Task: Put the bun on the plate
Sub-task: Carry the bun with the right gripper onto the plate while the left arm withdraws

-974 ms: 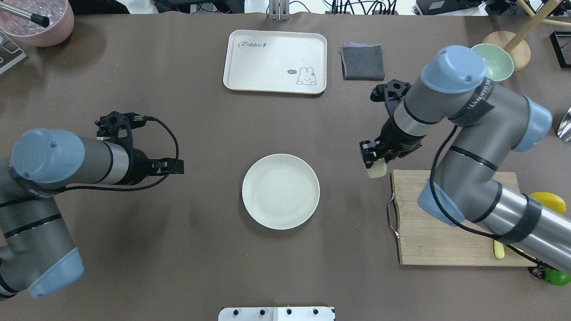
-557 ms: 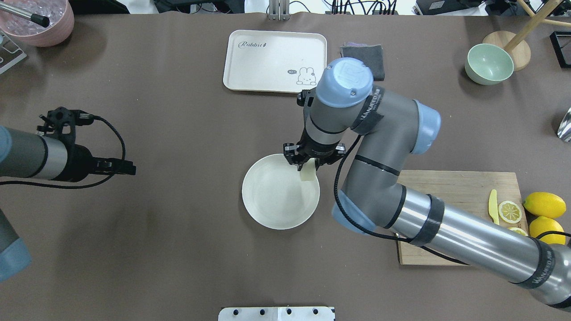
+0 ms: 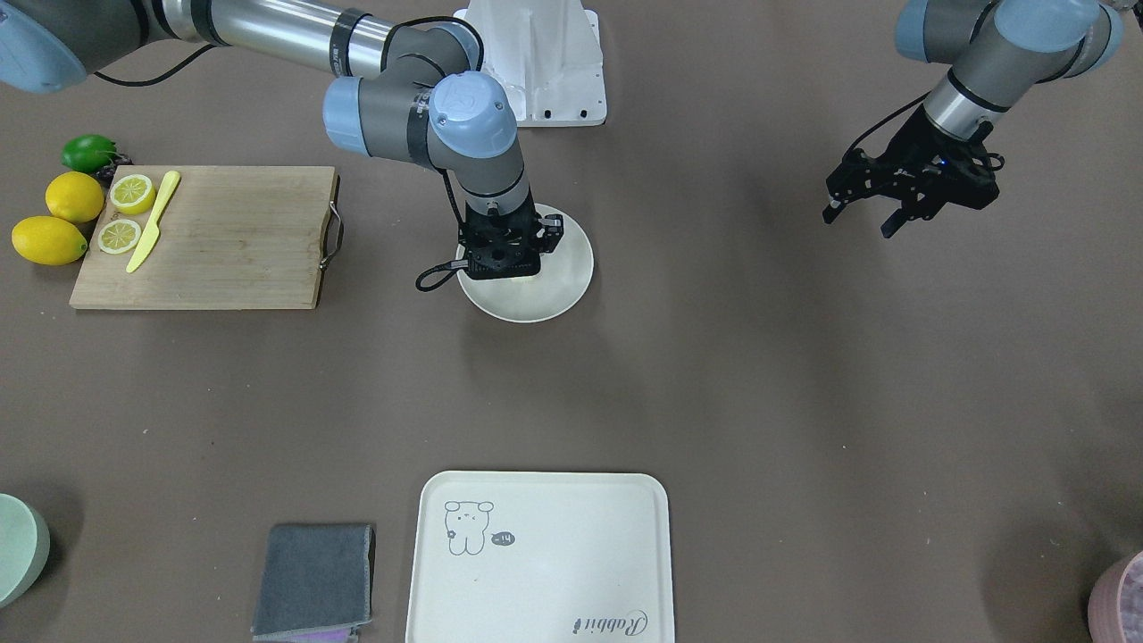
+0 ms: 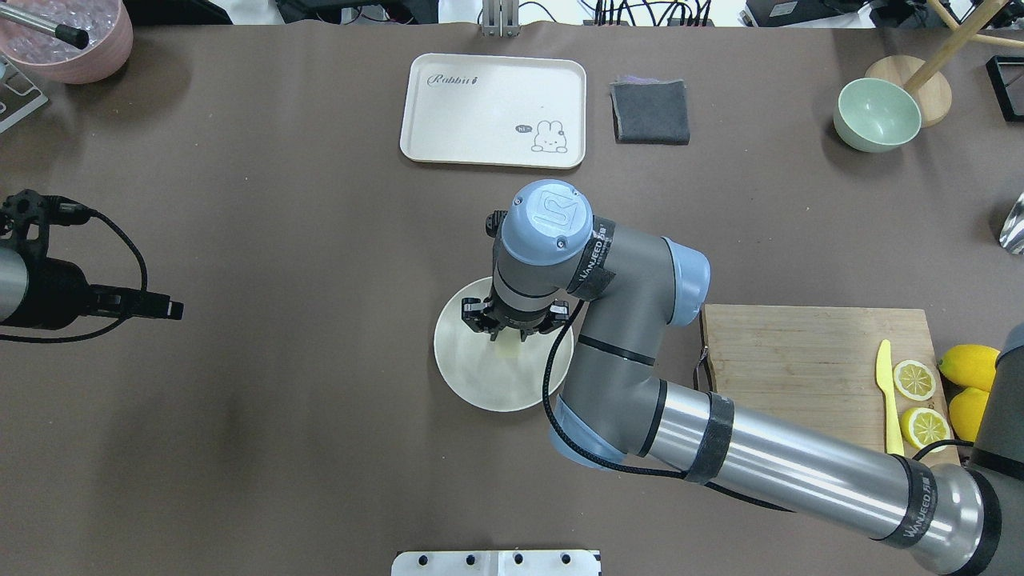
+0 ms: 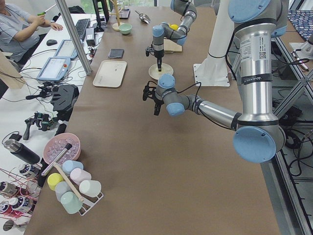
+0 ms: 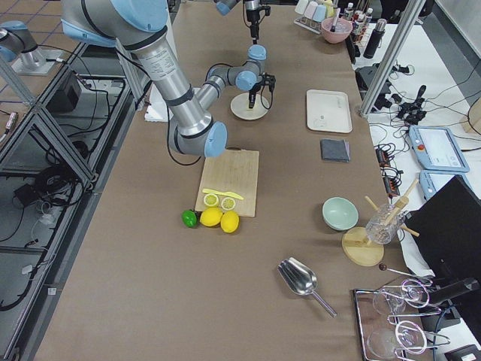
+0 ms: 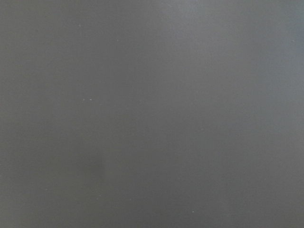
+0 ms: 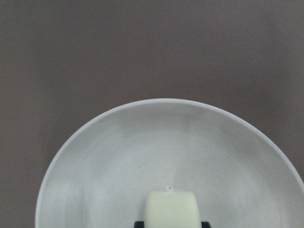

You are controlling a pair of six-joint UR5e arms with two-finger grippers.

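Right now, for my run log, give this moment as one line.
right end effector: opening on bun, over plate | left end effector: open, off to side | release: under way

Both arms are built of metallic grey tubes joined by rounded pale blue caps. The right arm (image 4: 768,460) has a polished silver section wrapped by black bands (image 4: 708,436), one with white lettering too small to read surely. Another lettered black band crosses below its wrist cap (image 4: 552,220), which bears an embossed square logo and small dark screws. A black cable (image 4: 546,382) hangs beside it. The right claw (image 4: 512,332) is black and angular. The left arm (image 3: 978,71) shows the same grey and blue, with a silver ring ahead of its black, skeletal left claw (image 3: 859,221) and a thin black cable (image 4: 138,242).
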